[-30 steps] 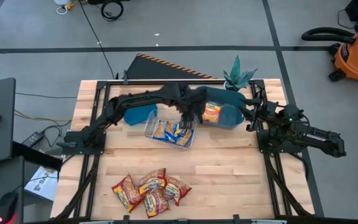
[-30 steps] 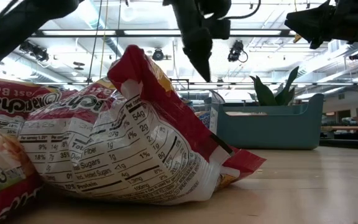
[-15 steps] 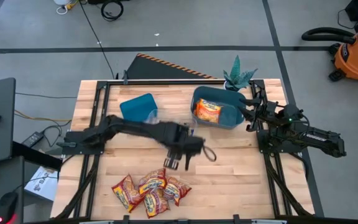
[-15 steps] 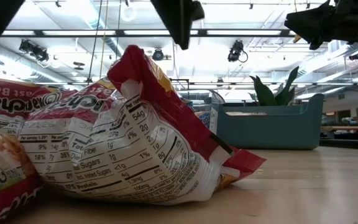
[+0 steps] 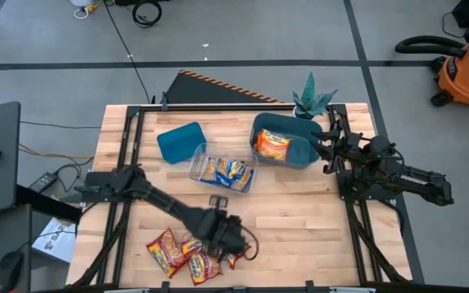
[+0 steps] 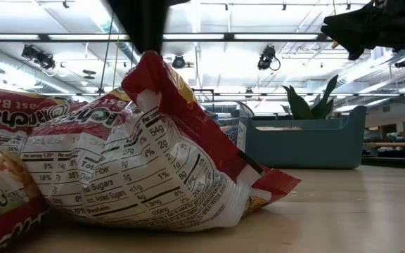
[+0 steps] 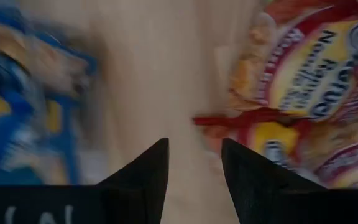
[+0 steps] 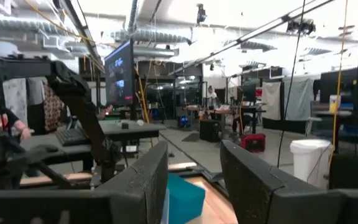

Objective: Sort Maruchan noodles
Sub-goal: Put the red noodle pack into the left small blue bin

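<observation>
Left hand (image 7: 194, 163) sits part open, empty, right over the red-and-yellow packets (image 5: 187, 252); nearest packet's back (image 6: 146, 176) reads "Total Sugars 1g", right hand (image 8: 193, 171) open, parked

Red-and-yellow Maruchan packets (image 5: 187, 254) heaped flat at table front; blue-and-yellow packets (image 5: 225, 171) in clear tray; orange packet (image 5: 273, 146) in teal bin.

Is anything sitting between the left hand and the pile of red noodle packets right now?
Nothing visible. The left hand, fingers open, hangs right over the red-and-yellow Maruchan packets, with only bare table showing between its fingertips and the nearest packet.
</observation>
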`<state>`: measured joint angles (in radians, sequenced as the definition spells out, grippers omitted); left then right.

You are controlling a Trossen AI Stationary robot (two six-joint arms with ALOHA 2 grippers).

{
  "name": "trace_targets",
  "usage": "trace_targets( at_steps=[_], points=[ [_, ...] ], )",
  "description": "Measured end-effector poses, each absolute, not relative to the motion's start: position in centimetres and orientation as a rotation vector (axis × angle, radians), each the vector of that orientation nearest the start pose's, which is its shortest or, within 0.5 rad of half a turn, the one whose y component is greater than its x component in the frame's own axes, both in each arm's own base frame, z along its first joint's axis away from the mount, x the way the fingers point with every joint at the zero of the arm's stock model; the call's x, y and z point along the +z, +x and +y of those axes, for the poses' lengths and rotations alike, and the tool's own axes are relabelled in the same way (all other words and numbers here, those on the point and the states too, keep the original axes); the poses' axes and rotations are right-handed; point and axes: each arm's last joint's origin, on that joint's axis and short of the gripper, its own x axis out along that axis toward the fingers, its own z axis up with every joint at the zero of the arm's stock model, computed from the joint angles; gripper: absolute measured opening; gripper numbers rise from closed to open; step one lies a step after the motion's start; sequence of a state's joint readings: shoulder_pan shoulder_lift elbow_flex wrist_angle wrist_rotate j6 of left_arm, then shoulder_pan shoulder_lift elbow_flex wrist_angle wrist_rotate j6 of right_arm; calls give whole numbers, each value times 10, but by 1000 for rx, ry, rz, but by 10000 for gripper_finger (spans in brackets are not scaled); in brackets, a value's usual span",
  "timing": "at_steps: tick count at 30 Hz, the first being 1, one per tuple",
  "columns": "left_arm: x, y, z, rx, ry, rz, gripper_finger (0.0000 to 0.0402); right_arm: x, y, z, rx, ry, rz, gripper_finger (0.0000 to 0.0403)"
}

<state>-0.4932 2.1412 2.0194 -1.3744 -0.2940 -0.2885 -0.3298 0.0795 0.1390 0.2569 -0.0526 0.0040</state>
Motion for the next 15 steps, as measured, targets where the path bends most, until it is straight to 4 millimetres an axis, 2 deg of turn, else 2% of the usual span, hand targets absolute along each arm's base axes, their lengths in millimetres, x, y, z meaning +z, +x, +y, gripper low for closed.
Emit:
trace_targets(
  at_steps=[3,8,15],
  points=[
    [250,360,-208,92,241,1405,155,228,86,-28,-278,-59,-306,153],
    [255,342,-234,155,126,1394,155,228,86,-28,-283,-58,-305,153],
    [258,316,-246,291,159,1442,136,228,86,-28,-282,-51,-307,153]
  ],
)
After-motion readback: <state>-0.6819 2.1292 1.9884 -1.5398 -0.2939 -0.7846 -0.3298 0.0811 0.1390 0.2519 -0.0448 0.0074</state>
